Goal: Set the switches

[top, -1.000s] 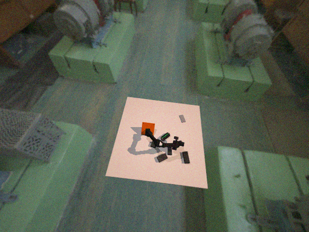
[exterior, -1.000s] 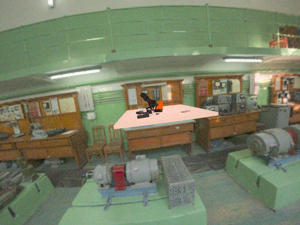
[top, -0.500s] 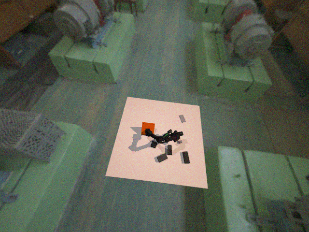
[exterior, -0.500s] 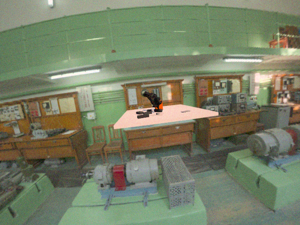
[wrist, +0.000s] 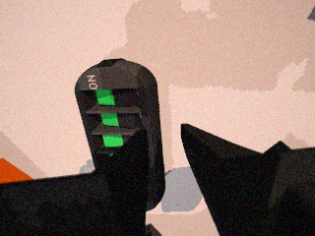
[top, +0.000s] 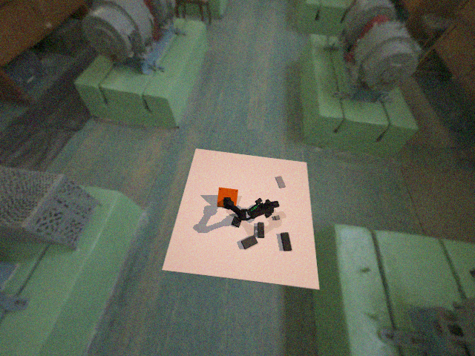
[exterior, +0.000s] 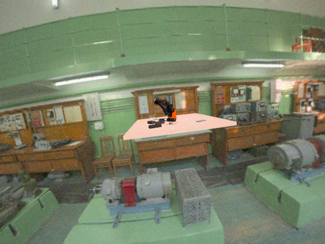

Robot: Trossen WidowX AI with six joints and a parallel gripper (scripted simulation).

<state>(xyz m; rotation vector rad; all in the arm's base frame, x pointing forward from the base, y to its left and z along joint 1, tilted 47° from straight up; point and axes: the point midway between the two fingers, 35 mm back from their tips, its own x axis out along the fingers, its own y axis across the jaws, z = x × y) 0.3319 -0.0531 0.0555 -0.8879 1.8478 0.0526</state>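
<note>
The dark grey controller unit point(top: 254, 208) point(wrist: 115, 74) sits on its base with its switches up. In the wrist view an "ON" mark is at its upper left, and three green rocker ends show below it, with a sliver of another. The remaining switches are hidden behind the left finger, and which ends are pressed down is hard to tell. The label underneath is out of sight. My gripper point(wrist: 163, 132) is partly open and empty. Its left finger overlaps the unit in view and its right finger is beyond the unit's right side. Contact cannot be told.
On the pale bench point(top: 184, 253) point(exterior: 215, 123), dark modules point(top: 260, 230) point(top: 248, 242) point(top: 285, 241) point(top: 235, 221) lie near the arm. A small grey part point(top: 275, 217) point(exterior: 170, 123) and a flat grey plate point(top: 280, 182) point(exterior: 201, 120) lie apart. An orange panel point(top: 228, 192) is by the arm's base.
</note>
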